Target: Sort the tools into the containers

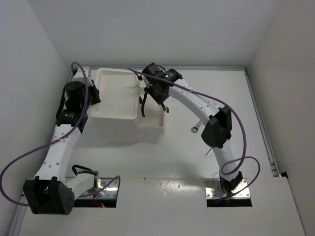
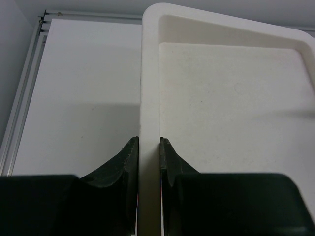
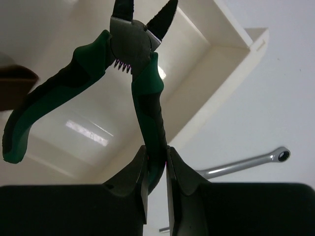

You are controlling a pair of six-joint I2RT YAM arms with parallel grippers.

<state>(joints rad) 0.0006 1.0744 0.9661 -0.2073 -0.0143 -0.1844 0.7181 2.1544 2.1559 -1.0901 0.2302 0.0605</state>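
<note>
- The green-handled pliers (image 3: pixel 130 46) are held by the right gripper (image 3: pixel 156 169). One handle is pinched between the fingertips, which are closed nearly together on its lower end.
- The other handle is left free and hangs out to the left of the fingers (image 3: pixel 129 177). The pliers' head is pointed away from the gripper, with the spring visible and the cutting jaws slightly parted.
- The pliers are suspended above a pulled-out drawer (image 3: pixel 216 54), whose pale interior is seen behind the head and handles. No contact between tool and drawer is shown.
- A silver wrench (image 3: pixel 241 163) is seen lying on the table (image 3: pixel 275 98), to the right of the drawer and apart from it. Its ring end is pointed away from the right gripper's fingers.
- The left gripper (image 2: pixel 148 155) is set astride the left rim of the tray top (image 2: pixel 150 73) on the white box (image 1: pixel 118 130). The rim is gripped between the two fingers, one pad against the outer face and one against the inner.
- From above, the drawer is seen projecting from the box's right side, with the right gripper directly over it.
</note>
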